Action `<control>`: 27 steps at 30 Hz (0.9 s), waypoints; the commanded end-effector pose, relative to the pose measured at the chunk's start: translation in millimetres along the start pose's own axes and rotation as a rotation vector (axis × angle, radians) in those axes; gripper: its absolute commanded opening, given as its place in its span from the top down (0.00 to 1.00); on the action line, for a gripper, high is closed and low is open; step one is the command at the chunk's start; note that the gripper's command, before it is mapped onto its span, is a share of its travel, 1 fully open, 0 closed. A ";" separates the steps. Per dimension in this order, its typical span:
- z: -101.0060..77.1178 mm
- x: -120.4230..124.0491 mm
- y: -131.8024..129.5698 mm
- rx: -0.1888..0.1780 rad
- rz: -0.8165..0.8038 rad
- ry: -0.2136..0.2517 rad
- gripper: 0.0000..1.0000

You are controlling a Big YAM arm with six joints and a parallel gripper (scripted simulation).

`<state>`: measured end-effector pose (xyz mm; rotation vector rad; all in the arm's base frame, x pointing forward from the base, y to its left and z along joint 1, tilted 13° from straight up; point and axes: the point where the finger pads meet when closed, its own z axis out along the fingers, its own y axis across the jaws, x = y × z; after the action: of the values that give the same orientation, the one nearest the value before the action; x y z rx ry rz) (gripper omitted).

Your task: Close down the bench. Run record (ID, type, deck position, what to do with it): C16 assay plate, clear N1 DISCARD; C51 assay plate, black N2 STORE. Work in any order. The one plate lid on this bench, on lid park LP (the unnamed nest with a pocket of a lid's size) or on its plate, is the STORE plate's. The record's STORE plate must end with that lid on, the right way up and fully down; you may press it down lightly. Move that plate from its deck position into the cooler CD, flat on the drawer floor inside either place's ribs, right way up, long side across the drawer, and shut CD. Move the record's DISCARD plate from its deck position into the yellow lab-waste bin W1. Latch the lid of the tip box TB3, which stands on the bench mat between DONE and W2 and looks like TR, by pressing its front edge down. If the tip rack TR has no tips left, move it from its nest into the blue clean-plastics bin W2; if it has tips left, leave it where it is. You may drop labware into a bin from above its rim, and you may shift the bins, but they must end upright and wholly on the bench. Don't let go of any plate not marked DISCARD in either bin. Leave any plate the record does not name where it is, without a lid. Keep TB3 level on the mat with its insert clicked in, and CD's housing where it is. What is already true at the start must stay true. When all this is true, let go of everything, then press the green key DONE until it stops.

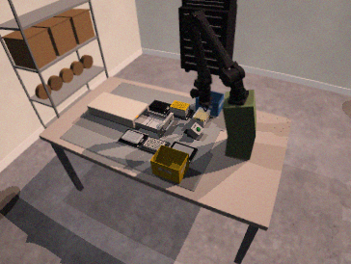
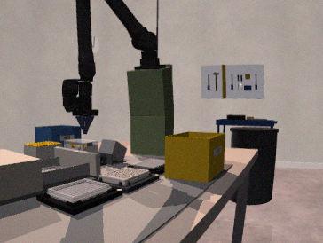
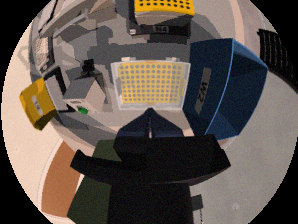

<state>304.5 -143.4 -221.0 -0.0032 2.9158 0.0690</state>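
My gripper (image 2: 84, 127) is shut and empty. It hangs a little above the tip box TB3 (image 2: 80, 143), which has a pale lid with a yellow grid showing through. In the wrist view the fingertips (image 3: 152, 123) sit over the near edge of TB3 (image 3: 149, 83). The tip rack TR (image 1: 180, 107), with a yellow top, stands just behind TB3 (image 1: 202, 115). The blue bin W2 (image 1: 213, 103) is to the right of TB3. The green key DONE (image 1: 196, 129) is in front of it. The yellow bin W1 (image 1: 169, 164) stands at the mat's front.
The cooler CD (image 1: 118, 108) sits at the left, and its drawer (image 1: 155, 120) stands out toward the middle. Three flat plates or lids in black nests (image 1: 132, 137) (image 1: 154, 144) (image 1: 184, 150) lie in a row behind W1. The arm's green base (image 1: 239, 125) stands at the right.
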 end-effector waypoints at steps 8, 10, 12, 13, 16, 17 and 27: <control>-26.7 3.0 -3.7 0.002 0.008 -0.004 1.00; -30.7 2.8 -3.8 0.002 0.008 -0.004 1.00; -30.7 2.8 -3.8 0.002 0.008 -0.004 1.00; -31.6 4.1 -3.3 0.000 0.014 -0.001 1.00; -38.5 2.4 -4.1 0.003 0.007 -0.005 1.00; -40.5 2.3 -4.1 0.003 0.008 -0.005 1.00; -60.2 1.1 -4.9 0.004 0.007 -0.008 1.00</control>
<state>293.3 -146.4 -171.6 -0.0018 2.9149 0.0662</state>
